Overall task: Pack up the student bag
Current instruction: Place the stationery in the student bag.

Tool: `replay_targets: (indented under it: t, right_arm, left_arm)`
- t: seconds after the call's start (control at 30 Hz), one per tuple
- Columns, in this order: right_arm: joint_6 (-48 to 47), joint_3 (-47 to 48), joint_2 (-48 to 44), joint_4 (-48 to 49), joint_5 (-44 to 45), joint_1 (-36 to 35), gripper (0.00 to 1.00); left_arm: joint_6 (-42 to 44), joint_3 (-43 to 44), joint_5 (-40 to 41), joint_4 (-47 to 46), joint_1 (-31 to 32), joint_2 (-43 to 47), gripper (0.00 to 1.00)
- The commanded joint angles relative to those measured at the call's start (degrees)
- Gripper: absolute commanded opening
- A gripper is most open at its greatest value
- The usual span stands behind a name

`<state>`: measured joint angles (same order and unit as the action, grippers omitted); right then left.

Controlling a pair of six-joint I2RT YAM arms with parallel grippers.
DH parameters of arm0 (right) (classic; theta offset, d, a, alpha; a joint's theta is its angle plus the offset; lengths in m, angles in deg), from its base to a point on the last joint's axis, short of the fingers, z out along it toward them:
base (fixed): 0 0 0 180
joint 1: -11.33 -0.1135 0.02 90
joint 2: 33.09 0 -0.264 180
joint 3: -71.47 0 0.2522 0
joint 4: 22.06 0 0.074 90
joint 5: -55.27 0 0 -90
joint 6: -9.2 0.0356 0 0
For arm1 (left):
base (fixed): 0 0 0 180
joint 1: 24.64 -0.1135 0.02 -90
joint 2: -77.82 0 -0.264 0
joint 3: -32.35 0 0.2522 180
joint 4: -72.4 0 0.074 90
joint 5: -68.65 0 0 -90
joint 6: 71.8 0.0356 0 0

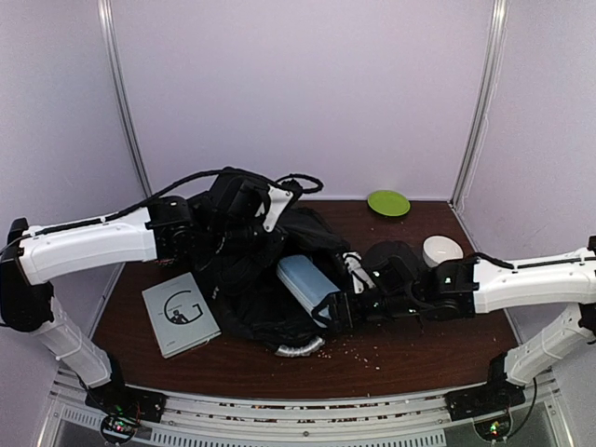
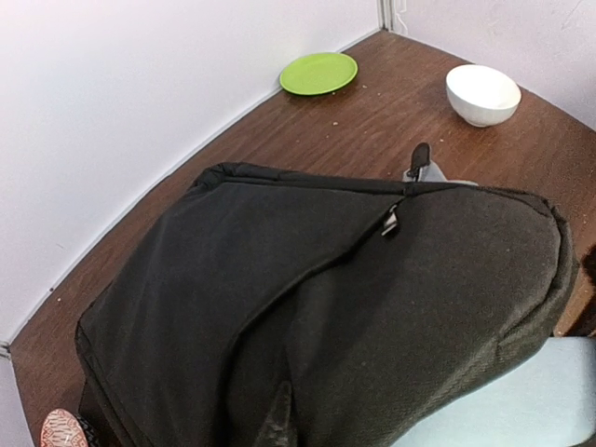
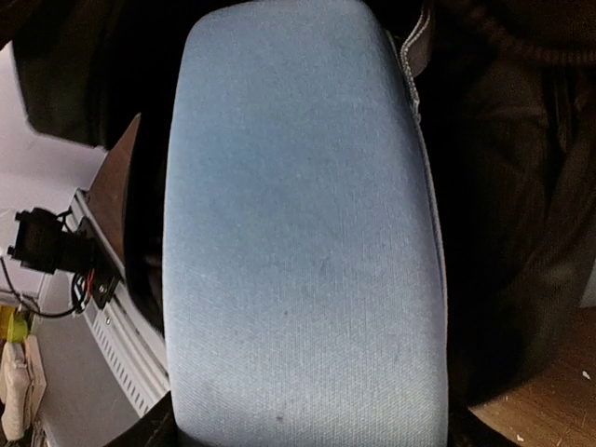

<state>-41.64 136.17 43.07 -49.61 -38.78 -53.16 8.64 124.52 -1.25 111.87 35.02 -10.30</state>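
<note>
Student bag (image 1: 250, 284) position: centre of the bench (image 1: 419, 346), slumped, black fabric rumpled, a grey strap loop at the front edge. The left wrist view shows its upper panel, with a zip line running across the panel to a pull tab (image 2: 391, 222).

Light-blue pencil case (image 1: 303, 279) lies on the bag's right side, its long axis running diagonally from rear left to front right. The right end effector (image 1: 328, 307) is clamped on the near end of this case. In the right wrist view the case (image 3: 298, 233) fills the middle of the frame from top to bottom, with dark bag fabric around it.

The left end effector (image 1: 244, 207) is at the bag's rear upper edge, pressed into the fabric. Its fingers are together.

A grey notebook (image 1: 180, 315) lies flat on the bench just beside the bag's left edge. A white bowl (image 1: 441, 250) stands to the right of the bag, and a green plate (image 1: 388, 202) lies near the rear right corner. Crumbs (image 1: 372, 354) are scattered on the front of the bench.
</note>
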Motion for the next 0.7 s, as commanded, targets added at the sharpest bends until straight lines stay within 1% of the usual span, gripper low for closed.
replay_targets:
  t: [0.0,0.2,0.3,0.43,0.67]
  right_arm:
    - [4.9,3.8,4.7,7.3,10.4,0.7,0.65]
    - [9.1,8.9,14.0,13.1,16.7,1.8,0.65]
    - [11.9,10.7,17.8,16.2,18.6,2.5,0.65]
    - [17.6,10.6,21.7,21.5,19.9,4.4,0.64]
    - [23.3,14.3,28.2,25.3,23.5,6.1,0.64]
  left_arm:
    - [-1.8,0.7,-3.0,-13.7,1.2,6.0,0.00]
    - [-5.9,0.8,-4.8,-16.8,1.3,8.5,0.00]
    - [-9.5,0.9,-2.5,-17.4,1.4,8.9,0.00]
    - [-14.0,0.4,1.2,-19.1,1.4,9.1,0.00]
    - [-18.1,1.7,4.2,-21.9,1.4,6.9,0.00]
